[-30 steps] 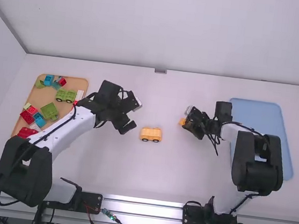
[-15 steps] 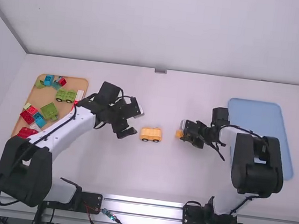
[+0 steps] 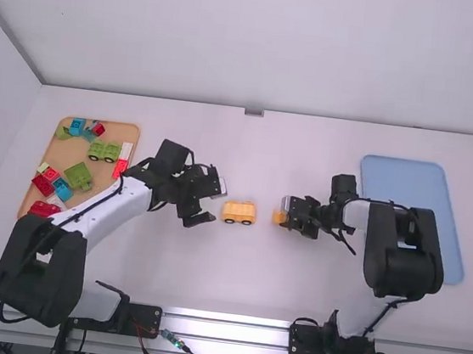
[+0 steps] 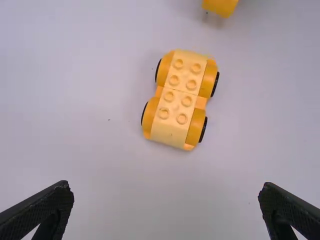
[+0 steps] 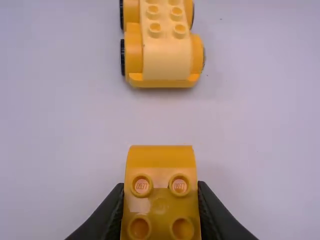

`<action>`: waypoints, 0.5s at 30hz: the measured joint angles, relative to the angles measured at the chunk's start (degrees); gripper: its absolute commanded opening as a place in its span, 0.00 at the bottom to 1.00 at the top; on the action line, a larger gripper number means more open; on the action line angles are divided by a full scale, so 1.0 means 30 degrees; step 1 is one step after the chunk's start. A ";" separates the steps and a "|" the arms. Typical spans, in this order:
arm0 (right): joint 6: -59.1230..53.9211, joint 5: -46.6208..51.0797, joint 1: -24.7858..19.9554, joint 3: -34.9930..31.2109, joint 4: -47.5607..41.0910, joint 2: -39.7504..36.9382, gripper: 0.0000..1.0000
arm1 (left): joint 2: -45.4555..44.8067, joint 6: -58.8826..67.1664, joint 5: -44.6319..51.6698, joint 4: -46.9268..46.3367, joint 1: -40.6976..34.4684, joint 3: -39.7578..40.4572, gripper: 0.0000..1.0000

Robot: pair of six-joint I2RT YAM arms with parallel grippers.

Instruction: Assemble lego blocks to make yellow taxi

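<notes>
High view. A wheeled base [image 3: 238, 213] lies near the middle of the surface [image 3: 242, 280], between the left pincer [image 3: 217, 202] and the right pincer [image 3: 285, 214]. To its right, apart from it, a studded block [image 3: 279, 217] is held in the right pincer. At the far left is a tray of bricks [image 3: 64, 151]: loose bricks [image 3: 77, 126] along its back, a wheeled piece [image 3: 104, 152] toward its back right, a larger brick [image 3: 78, 176] near its middle. At the far right is a second tray [image 3: 403, 175], partly behind the right arm [image 3: 407, 256].
</notes>
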 measured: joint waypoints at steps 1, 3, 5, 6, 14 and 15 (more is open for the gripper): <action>0.0029 0.0000 0.0073 0.0102 -0.0066 0.0131 0.00 | 0.0007 0.0007 0.0007 0.0000 0.0000 0.0007 0.99; 0.0175 0.0087 0.0350 0.0699 -0.0270 0.0823 0.00 | 0.0007 0.0073 0.0000 0.0000 0.0000 0.0007 0.99; 0.0233 0.0153 0.0517 0.1326 -0.0670 0.1479 0.00 | 0.0007 0.0073 0.0007 0.0000 0.0000 0.0000 0.99; 0.0029 0.0197 0.0619 0.1843 -0.1406 0.1938 0.00 | 0.0007 0.0080 0.0000 0.0000 0.0000 0.0007 0.99; -0.2841 0.0182 0.0685 0.3541 -0.5530 0.2528 0.08 | 0.0007 0.0073 0.0000 0.0000 0.0000 0.0007 0.99; -0.2994 0.0189 0.0685 0.3577 -0.5384 0.2528 0.13 | 0.0007 0.0073 0.0000 0.0007 0.0000 0.0000 0.99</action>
